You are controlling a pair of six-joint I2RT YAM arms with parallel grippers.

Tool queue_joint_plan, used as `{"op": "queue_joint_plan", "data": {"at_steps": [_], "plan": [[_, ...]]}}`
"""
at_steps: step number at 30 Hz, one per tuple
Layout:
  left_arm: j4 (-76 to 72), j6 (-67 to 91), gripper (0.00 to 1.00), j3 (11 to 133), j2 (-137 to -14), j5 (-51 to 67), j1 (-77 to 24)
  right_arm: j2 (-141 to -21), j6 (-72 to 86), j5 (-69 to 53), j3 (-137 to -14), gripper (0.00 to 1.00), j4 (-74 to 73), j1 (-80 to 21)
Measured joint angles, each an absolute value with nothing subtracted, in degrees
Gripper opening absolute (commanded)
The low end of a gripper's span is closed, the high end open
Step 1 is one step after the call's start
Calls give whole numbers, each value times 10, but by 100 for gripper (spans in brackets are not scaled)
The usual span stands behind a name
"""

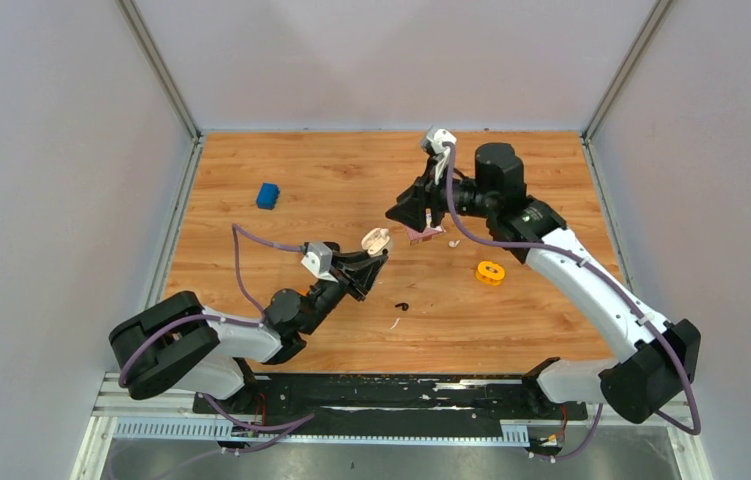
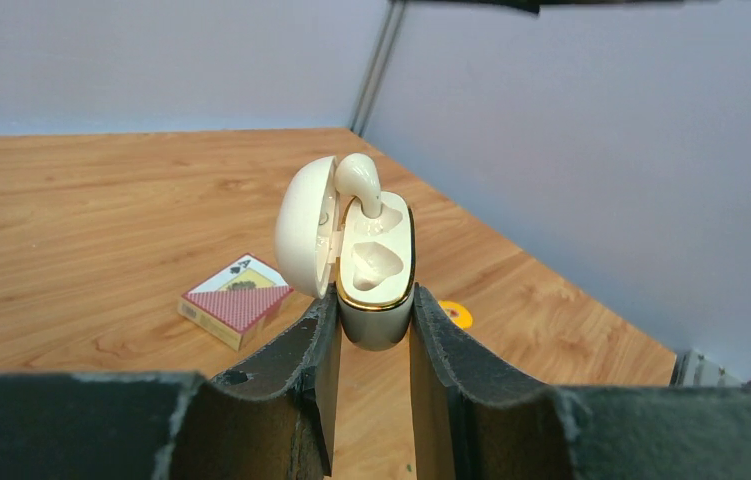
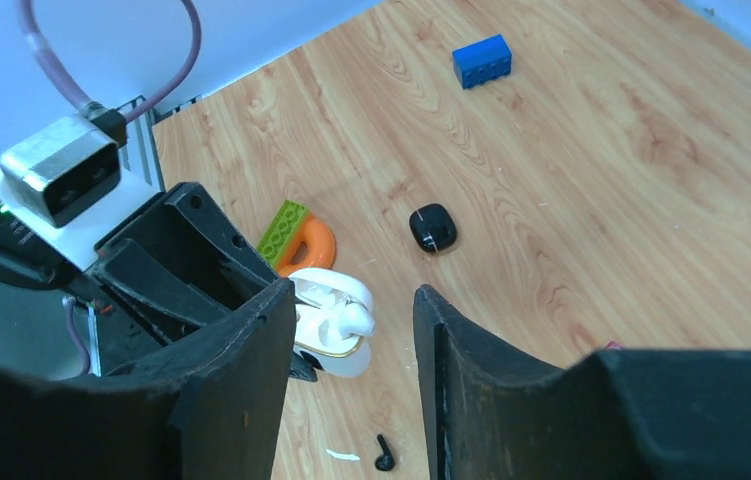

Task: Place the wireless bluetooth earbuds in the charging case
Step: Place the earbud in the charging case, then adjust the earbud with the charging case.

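Above the surface [image 2: 101, 220], left fingers [image 2: 301, 370] clench the open charging case [image 2: 379, 315], 1 earbud [image 2: 359, 180] poking out; right fingers [image 3: 251, 380] released.

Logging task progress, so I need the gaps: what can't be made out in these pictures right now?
- Top view: charging case too small to show its slots.
- Left wrist: case bottom hidden between left claw fingers.
- Right wrist: loose black piece too small to identify; right claw finger covers part of the case.
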State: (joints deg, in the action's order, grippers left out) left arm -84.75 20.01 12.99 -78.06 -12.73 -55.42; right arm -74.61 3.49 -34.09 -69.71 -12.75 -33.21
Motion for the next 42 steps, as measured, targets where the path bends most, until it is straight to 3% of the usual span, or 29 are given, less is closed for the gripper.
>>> {"op": "queue_joint_plan", "data": {"at_steps": [7, 16, 25, 42], "plan": [[-791, 169, 0, 118, -747, -54, -554, -773, -190, -438, -823, 33, -333, -313], [-584, 94, 0, 117, -592, 25, -555, -787, -386, -463, -752, 39, -496, -314], [-448, 35, 0, 117, -529, 29, -558, -749, -391, -470, -686, 43, -471, -345], [-491, 28, 0, 97, -568, 67, -559, -782, -392, -429, -664, 43, -427, -375]]}}
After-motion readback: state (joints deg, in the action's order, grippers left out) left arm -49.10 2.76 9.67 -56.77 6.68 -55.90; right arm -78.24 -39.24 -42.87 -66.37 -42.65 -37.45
